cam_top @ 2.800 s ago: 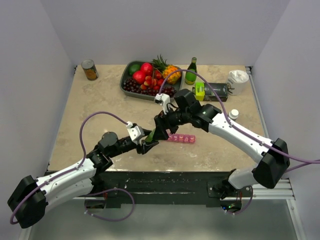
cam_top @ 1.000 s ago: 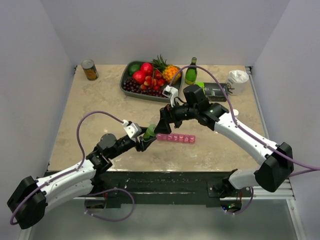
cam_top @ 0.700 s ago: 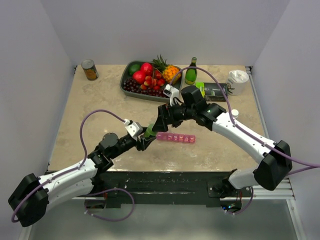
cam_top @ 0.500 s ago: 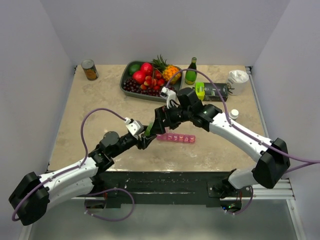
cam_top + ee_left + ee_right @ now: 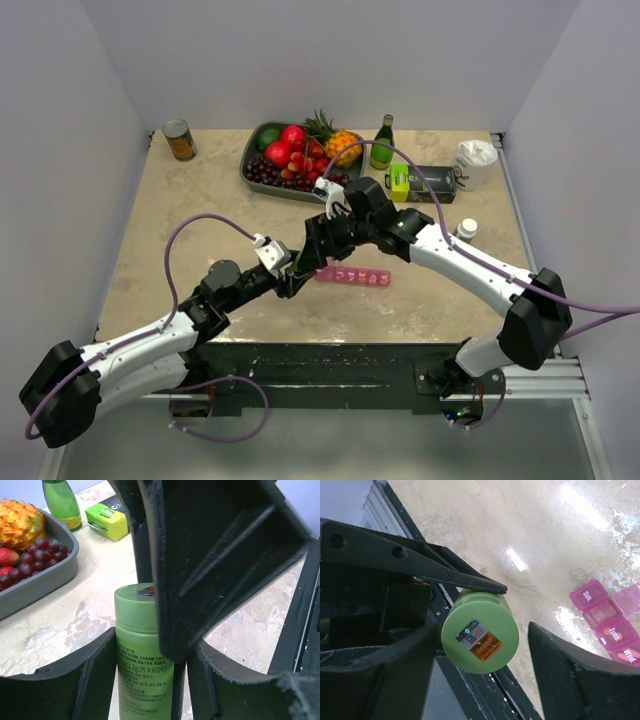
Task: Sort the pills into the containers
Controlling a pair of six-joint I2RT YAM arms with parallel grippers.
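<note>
**Top view.** The organizer is shown lying flat on the surface. It sits just right of the upright green bottle, over which the left arm and right arm meet. Being thin, stiff plastic, it is judged light and apt to slide on the polished stone. It is best taken across its narrow width, or pinned down while a lid is lifted.

**Left wrist view.** The bottle is seen clamped at its body between the left fingers. Its cap stands clear above them and is partly hidden by the other arm's finger.

**Right wrist view.** The cap is seen end-on between the right fingers, which are parted astride it. One appears to lie against the rim, while the other is separated from it by a sliver of surface, so no grip is judged made yet. The smooth, rigid cap is best pinched at its rim. The organizer's day-labelled lids are seen at the right edge.
</note>
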